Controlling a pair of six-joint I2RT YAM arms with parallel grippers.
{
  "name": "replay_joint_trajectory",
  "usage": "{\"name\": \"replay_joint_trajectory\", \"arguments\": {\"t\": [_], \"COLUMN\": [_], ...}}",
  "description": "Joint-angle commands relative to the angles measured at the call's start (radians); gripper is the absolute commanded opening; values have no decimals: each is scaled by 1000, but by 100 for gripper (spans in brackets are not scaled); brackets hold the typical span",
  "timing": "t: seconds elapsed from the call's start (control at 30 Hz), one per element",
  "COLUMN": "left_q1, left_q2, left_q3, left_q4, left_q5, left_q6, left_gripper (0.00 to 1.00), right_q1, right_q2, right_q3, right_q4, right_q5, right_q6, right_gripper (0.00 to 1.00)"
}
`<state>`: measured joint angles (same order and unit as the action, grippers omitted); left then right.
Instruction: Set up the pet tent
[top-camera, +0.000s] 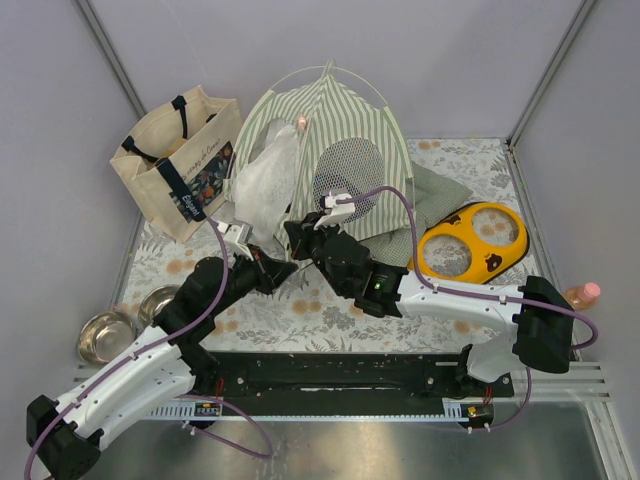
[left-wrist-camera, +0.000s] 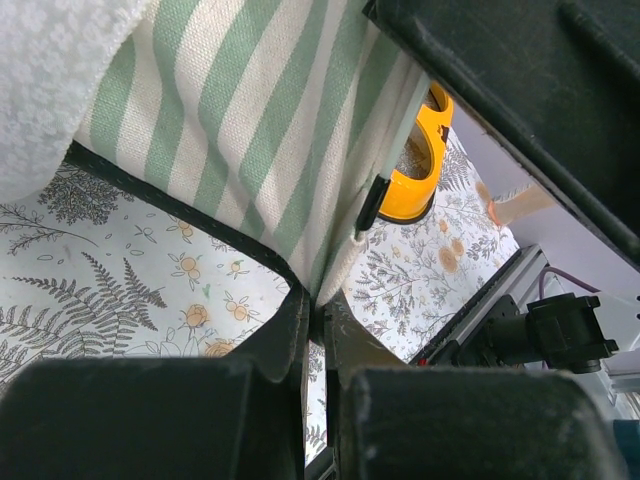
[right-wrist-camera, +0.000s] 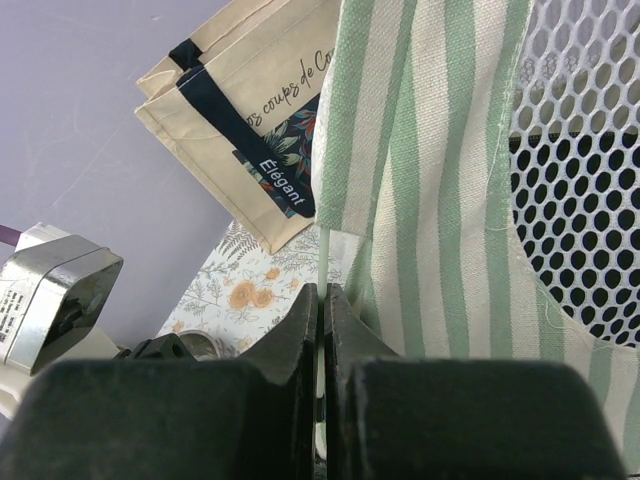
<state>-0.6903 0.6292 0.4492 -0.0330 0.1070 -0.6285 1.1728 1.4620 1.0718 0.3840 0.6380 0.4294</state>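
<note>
The pet tent (top-camera: 335, 130), green-and-white striped with a mesh panel (top-camera: 345, 170) and white lacy flaps (top-camera: 262, 180), stands at the back middle of the table. My left gripper (top-camera: 278, 272) is at its front lower edge; in the left wrist view it (left-wrist-camera: 315, 300) is shut on a corner of the striped fabric (left-wrist-camera: 250, 130). My right gripper (top-camera: 292, 232) is just beside it at the tent's front; in the right wrist view it (right-wrist-camera: 322, 292) is shut on a thin white pole (right-wrist-camera: 323, 250) that runs along the striped fabric (right-wrist-camera: 430, 150) next to the mesh (right-wrist-camera: 580, 150).
A beige tote bag (top-camera: 185, 160) stands left of the tent. A green checked cushion (top-camera: 440, 195) and an orange double bowl (top-camera: 472, 240) lie to its right. Two steel bowls (top-camera: 105, 335) sit at the near left. A pink-capped bottle (top-camera: 582, 294) stands at the right edge.
</note>
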Motion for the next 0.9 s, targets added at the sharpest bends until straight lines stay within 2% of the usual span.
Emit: {"name": "replay_joint_trajectory", "arguments": {"t": [0.0, 0.5, 0.87], "left_q1": [-31, -29, -29], "left_q2": [0, -8, 101], "left_q3": [-33, -1, 65], "left_q4": [-255, -265, -145], "left_q5": [99, 69, 132], "left_q6": [19, 21, 27], "left_gripper": [0, 0, 0], "right_q1": [-71, -73, -58], "right_q2": [-49, -63, -80], "right_q3": [39, -41, -87], "right_q4": [214, 165, 136], "right_q5": [169, 151, -80], "right_q6": [-20, 17, 42], "right_gripper": [0, 0, 0]}}
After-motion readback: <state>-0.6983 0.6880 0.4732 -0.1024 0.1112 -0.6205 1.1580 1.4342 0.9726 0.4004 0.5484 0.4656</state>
